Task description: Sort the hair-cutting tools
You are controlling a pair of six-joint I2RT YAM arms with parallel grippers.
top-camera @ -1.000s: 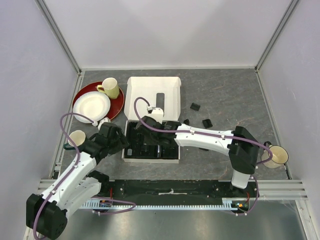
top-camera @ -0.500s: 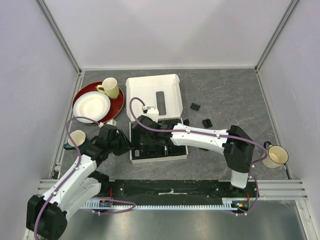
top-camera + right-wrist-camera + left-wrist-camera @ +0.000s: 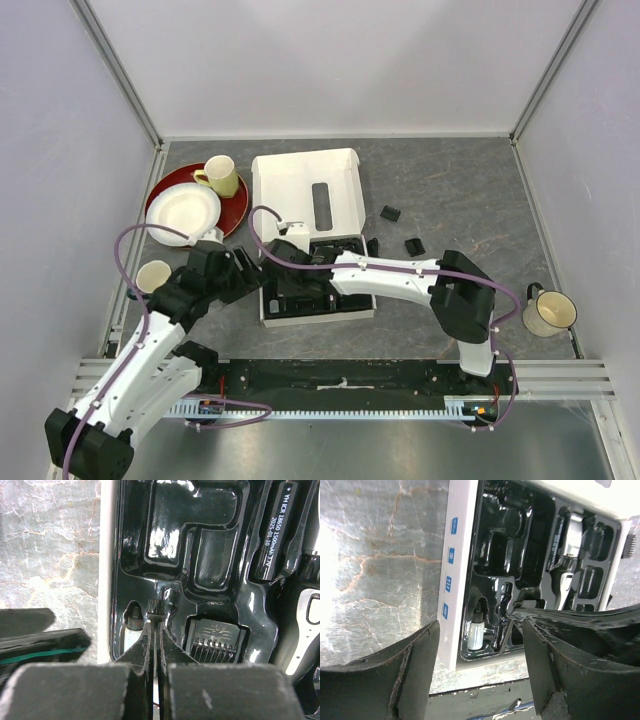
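Pressing into the 9 o'clock end of the black tray [image 3: 215, 545], the right gripper [image 3: 155, 626] is keeping its fingers pinched together on what looks like the thin brush [image 3: 155, 606], bristled tip nosing at the narrow slot beside a seated comb attachment [image 3: 217, 640], so that piece seems nearly home while loose combs [image 3: 390, 213] are waiting on the table at the box's 2 o'clock. Against a second ago, the white box [image 3: 290, 185] is sitting slightly further toward 3 o'clock, and the left gripper [image 3: 480, 627] is hovering, fingers wide apart and empty, just off its 9 o'clock wall.
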